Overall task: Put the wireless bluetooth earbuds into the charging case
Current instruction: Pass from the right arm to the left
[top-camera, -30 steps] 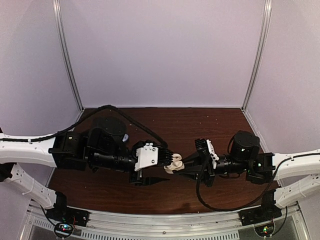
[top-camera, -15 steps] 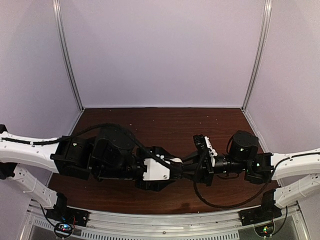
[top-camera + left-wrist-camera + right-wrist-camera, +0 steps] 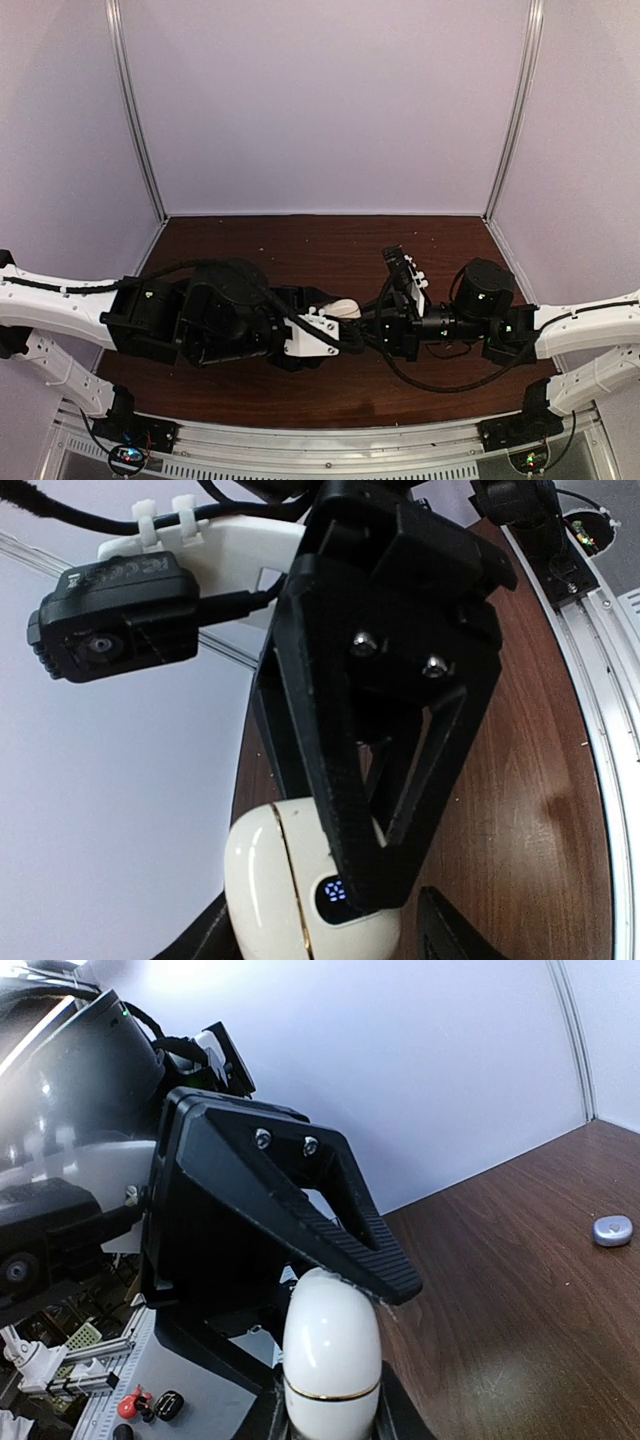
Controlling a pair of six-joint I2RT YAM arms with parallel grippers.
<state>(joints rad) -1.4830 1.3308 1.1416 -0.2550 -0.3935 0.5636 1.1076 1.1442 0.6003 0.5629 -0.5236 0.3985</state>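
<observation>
I hold the charging case (image 3: 343, 308) with my right arm; it looks lifted off the desk (image 3: 520, 1290). Only my right fingers pinch it; my left fingers (image 3: 445, 930) are still open around it. The lid looks shut. One earbud (image 3: 612, 1230) lies far from the case. Next, I think, I must close my left fingers on the case gently.

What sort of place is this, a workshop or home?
Probably a robot test booth: pale walls box in a wooden table, a metal rail edges it, and the right gripper clamps one charging case, with the left gripper still open around it.
</observation>
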